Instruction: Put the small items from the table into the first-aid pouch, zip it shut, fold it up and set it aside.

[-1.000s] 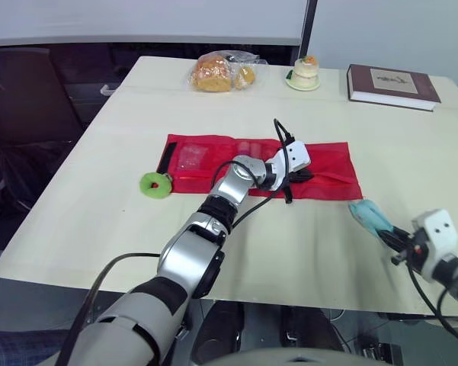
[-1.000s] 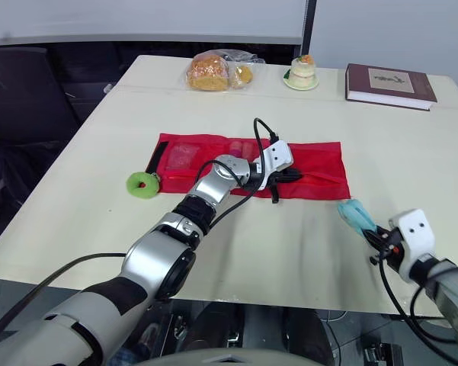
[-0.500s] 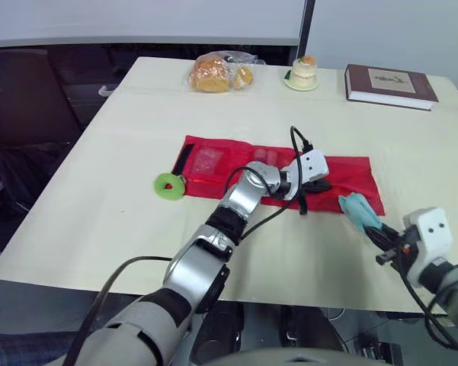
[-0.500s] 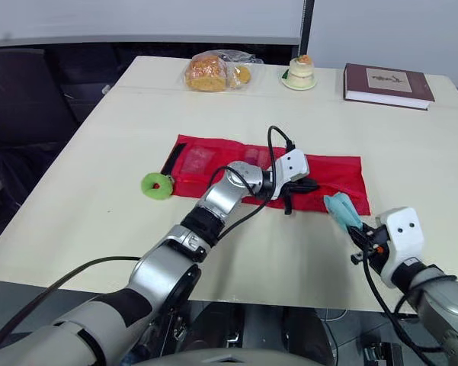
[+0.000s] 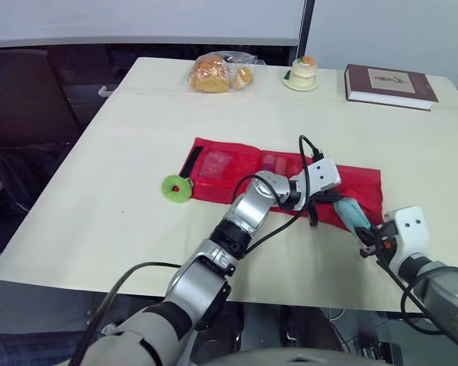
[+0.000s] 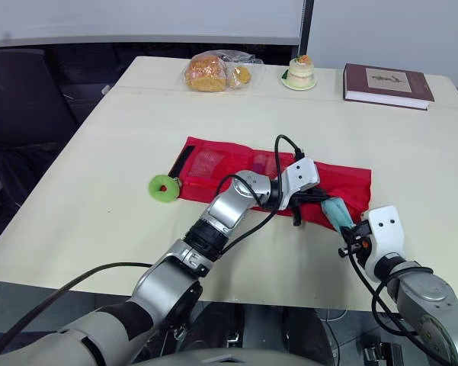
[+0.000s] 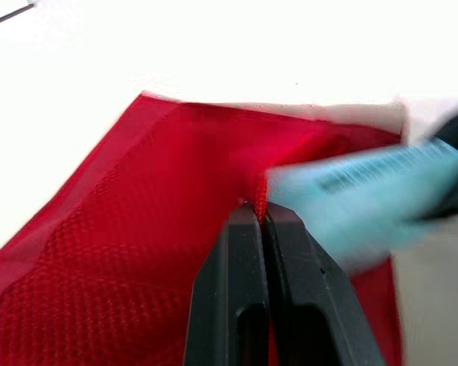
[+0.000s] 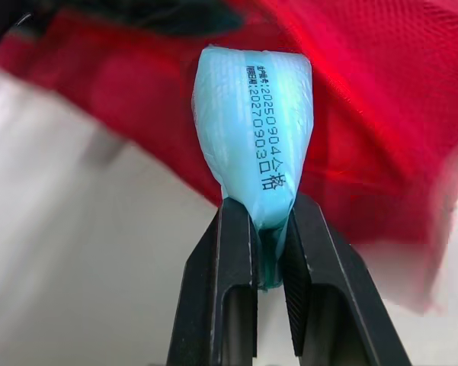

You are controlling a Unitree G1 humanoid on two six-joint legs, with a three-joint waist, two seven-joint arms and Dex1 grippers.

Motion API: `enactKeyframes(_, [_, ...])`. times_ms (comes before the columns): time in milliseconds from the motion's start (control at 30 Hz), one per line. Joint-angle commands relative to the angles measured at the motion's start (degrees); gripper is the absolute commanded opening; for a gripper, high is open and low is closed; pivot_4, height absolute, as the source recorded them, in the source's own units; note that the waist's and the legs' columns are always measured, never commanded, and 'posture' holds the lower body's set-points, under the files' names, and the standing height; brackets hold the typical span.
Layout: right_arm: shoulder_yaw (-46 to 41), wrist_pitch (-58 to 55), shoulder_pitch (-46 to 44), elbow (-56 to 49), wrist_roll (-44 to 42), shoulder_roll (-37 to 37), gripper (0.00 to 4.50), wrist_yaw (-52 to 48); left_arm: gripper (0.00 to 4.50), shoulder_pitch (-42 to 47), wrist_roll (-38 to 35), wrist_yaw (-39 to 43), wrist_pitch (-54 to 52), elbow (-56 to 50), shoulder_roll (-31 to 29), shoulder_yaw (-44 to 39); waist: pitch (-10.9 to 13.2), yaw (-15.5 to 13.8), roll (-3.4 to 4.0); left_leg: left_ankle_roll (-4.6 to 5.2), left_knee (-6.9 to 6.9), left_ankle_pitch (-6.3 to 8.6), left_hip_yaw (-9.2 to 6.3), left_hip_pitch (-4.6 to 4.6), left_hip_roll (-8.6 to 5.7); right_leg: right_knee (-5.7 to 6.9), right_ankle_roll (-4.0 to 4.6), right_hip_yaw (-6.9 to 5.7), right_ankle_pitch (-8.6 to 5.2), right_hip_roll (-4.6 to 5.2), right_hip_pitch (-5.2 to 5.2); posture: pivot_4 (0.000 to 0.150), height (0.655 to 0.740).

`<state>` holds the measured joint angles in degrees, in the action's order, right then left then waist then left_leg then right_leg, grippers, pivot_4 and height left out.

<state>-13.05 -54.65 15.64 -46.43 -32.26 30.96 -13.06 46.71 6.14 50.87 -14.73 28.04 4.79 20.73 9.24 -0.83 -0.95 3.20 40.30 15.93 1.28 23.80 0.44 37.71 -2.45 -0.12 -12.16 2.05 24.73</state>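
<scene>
Right wrist view: blue packet (image 8: 253, 114) over pouch (image 8: 381, 137)

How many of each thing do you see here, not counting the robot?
Red mesh pouch: 1
Green ring: 1
Light blue packet: 1
Bag of bread: 1
Small cake on a plate: 1
Book: 1
Total: 6, leaving out whatever is inside the pouch.
</scene>
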Motion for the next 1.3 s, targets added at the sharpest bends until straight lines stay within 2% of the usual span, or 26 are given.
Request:
enactKeyframes(33, [1.02,0.20,0.80,-2.78,-1.17,1.06,0.01,-2.39,0.00,1.22,-2.06,-1.99,0.82,-1.26,1.77,-0.99,0.00,0.01,0.00,0.00,0.00,0.00,0.00,-0.01,0.00,0.00,0.00,0.00,0.00,0.00,0.00,0.150,0.7289])
enactKeyframes(133, [-0.41,-1.24,-1.31,-1.34,0.14,-2.03,0.01,2.03,0.00,0.83,-2.83,-1.74,1.01,-1.99,1.85,-0.41,-0.01,0.01,0.02,0.00,0.00,0.00,0.00,-0.01,0.01,0.00,0.00,0.00,0.00,-0.01,0.00,0.150,0.7289])
enactKeyframes(333, [-4.87,-2.54,-9.05,4.42,2.79,-8.44,0.01,10.07,0.00,-3.65,-3.98,3.90,-0.09,-8.25,0.18,4.36,-0.02,-0.11,0.07,0.00,0.00,0.00,0.02,0.00,0.01,0.00,0.01,0.02,0.00,0.00,0.01,0.150,0.7289])
enactKeyframes(533, [-2.92,0.60,-15.92,11.71,6.16,-9.14,0.01,10.39,0.00,-5.53,-4.45,4.86,-2.04,-11.03,0.32,7.01,-0.03,0.09,0.11,0.00,0.00,0.00,0.06,-0.02,0.01,0.01,0.01,0.06,0.00,-0.02,0.01,0.150,0.7289])
enactKeyframes(933, [1.11,9.95,-22.23,22.35,10.98,-8.49,0.01,4.66,0.00,-5.27,-5.00,4.95,-4.52,-11.09,0.93,8.15,-0.04,0.33,0.14,0.00,-0.01,0.00,0.07,-0.05,0.01,0.02,0.01,0.06,0.01,-0.04,0.01,0.150,0.7289])
enactKeyframes(967, [1.34,10.60,-22.48,22.88,11.02,-8.51,0.76,3.97,0.00,-5.33,-5.13,4.81,-4.91,-11.06,1.11,8.13,-0.04,0.34,0.14,0.00,-0.01,0.00,0.07,-0.05,0.01,0.02,0.01,0.07,0.01,-0.04,0.01,0.150,0.7289])
enactKeyframes(1000, [1.62,10.86,-22.43,23.06,10.86,-8.29,1.00,3.02,0.00,-5.34,-5.12,4.53,-5.27,-10.91,1.25,8.14,-0.04,0.33,0.14,0.00,-0.01,0.00,0.07,-0.05,0.01,0.02,0.01,0.07,0.00,-0.04,0.01,0.150,0.7289])
enactKeyframes(1067, [1.94,11.29,-22.24,23.19,10.82,-7.96,1.78,1.67,0.00,-5.31,-4.91,4.04,-5.48,-10.64,1.34,8.23,-0.04,0.22,0.14,0.00,-0.01,0.00,0.07,-0.04,0.01,0.01,0.01,0.06,0.00,-0.04,0.02,0.150,0.7289])
enactKeyframes(1133, [1.21,11.13,-20.80,22.03,10.44,-7.57,2.86,0.68,0.00,-4.88,-3.79,2.60,-3.94,-8.89,1.27,8.13,-0.04,0.09,0.16,0.00,-0.01,0.00,0.06,-0.03,0.02,0.01,0.01,0.06,0.00,-0.04,0.02,0.150,0.7289])
enactKeyframes(1267, [-0.27,12.08,-17.03,18.64,9.18,-5.70,4.37,-3.03,0.00,-3.54,-3.31,-1.17,-3.08,-4.98,2.26,6.23,-0.04,-0.22,0.18,0.00,0.00,0.00,0.05,0.00,-0.02,-0.02,0.01,0.04,0.00,0.01,0.00,0.150,0.7289])
enactKeyframes(1300, [-1.11,11.64,-15.91,17.04,8.45,-5.21,4.47,-3.78,0.00,-3.09,-3.35,-2.01,-2.77,-3.87,2.50,5.62,-0.04,-0.22,0.19,0.00,0.00,0.00,0.05,0.02,-0.04,-0.03,0.00,0.05,0.00,0.02,0.01,0.150,0.7289])
